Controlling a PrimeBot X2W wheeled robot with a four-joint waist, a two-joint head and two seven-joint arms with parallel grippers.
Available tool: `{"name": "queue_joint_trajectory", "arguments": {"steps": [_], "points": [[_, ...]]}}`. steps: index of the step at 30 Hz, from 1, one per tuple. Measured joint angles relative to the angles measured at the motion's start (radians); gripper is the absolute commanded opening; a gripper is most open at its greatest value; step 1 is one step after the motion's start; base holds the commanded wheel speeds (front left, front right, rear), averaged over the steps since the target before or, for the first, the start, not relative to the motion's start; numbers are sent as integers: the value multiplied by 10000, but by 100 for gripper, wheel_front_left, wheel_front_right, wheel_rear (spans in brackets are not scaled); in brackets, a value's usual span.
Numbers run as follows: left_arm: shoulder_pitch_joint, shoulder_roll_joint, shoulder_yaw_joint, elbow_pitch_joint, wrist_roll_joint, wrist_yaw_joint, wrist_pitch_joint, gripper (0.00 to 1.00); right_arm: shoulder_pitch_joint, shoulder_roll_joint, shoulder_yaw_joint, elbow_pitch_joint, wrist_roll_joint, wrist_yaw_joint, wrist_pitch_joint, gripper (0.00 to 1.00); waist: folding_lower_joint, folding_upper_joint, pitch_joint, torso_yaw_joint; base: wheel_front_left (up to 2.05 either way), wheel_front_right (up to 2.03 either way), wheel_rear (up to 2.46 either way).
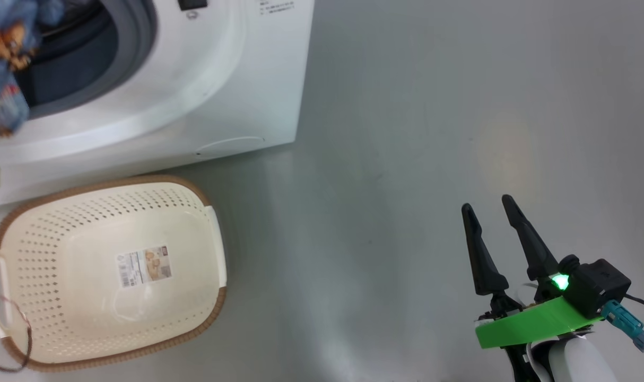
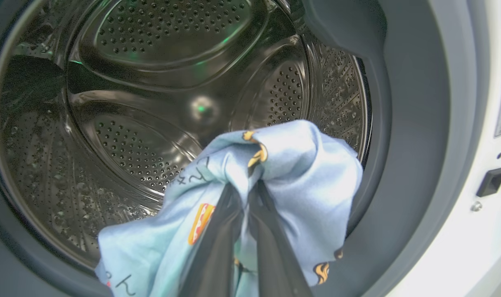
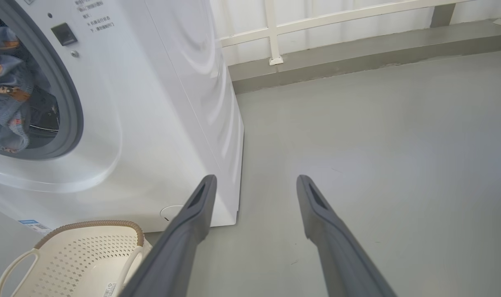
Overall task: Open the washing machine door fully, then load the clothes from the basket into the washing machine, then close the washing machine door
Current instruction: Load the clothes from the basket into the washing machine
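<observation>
The white washing machine [image 1: 194,95] stands with its mouth uncovered; its door is out of view. In the left wrist view my left gripper [image 2: 244,190] is shut on the light blue bear-print clothes [image 2: 300,173], held at the grey seal [image 2: 415,123] in front of the steel drum [image 2: 151,123]. The clothes [image 1: 3,63] hang in the opening at the head view's top left, and the clothes [image 3: 7,90] also appear in the right wrist view. The cream basket [image 1: 46,239] sits on the floor below the machine with nothing in it. My right gripper [image 1: 487,203] is open over the floor, far to the right.
Bare grey floor [image 1: 407,159] spreads right of the machine. A white railing [image 3: 275,37] on a low kerb runs behind it. A thin cable loop [image 1: 14,339] hangs over the basket's left end. The basket's rim [image 3: 89,225] lies far to the left of my right gripper [image 3: 255,179].
</observation>
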Motion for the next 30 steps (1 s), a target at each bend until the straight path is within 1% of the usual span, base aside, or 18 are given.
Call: {"name": "queue_joint_trajectory", "arguments": {"steps": [4, 6, 11, 12, 15, 20, 24, 26, 28, 30], "points": [[-964, 334, -430, 525, -157, 0, -4, 0, -128, 4, 159, -79, 71, 0, 0, 100, 1, 0, 325, -188, 0, 0, 0], [-1434, 451, -675, 884, -257, 0, -29, 0, -133, 2, 184, -90, 314, 0, 0, 100, 0, 0, 467, -288, 0, 0, 0], [-2625, 702, -1350, 1964, -629, 0, -21, 0, -162, 0, 359, -142, 460, 0, 0, 100, 0, 0, 790, -551, 0, 0, 0], [-3078, 807, -1576, 2314, -805, 0, 92, 0, -162, 8, 500, -153, 529, 0, 0, 100, 0, 0, 923, -647, 0, 0, 0], [-3719, 945, -1816, 2836, -1018, 0, 456, 0, -162, 6, 560, -194, 545, 0, 0, 100, 0, 0, 1134, -782, 0, 0, 0], [-4498, 1292, -2445, 3526, -1603, 0, 1235, 0, -163, 10, 817, -263, 617, 0, 0, 100, 0, 0, 1501, -999, 0, 0, 0], [-4896, 1595, -2982, 3802, -2046, 0, 1785, 0, -162, 8, 968, -280, 637, 0, 0, 100, 0, 1, 1791, -1139, 0, 0, 0], [-5074, 1732, -3158, 3912, -2330, 0, 2040, 0, -161, 10, 1106, -318, 823, 0, 0, 100, 0, 0, 1926, -1199, 0, 0, 0], [-5301, 1858, -3235, 3990, -2638, 0, 2182, 0, -160, 15, 1166, -362, 874, 0, 0, 100, 0, 0, 2059, -1248, 0, 0, 0], [-5412, 1939, -3321, 3996, -2721, 0, 2188, 0, -158, 15, 1174, -378, 884, 0, 0, 100, 0, 0, 2124, -1269, 0, 0, 0]]}}
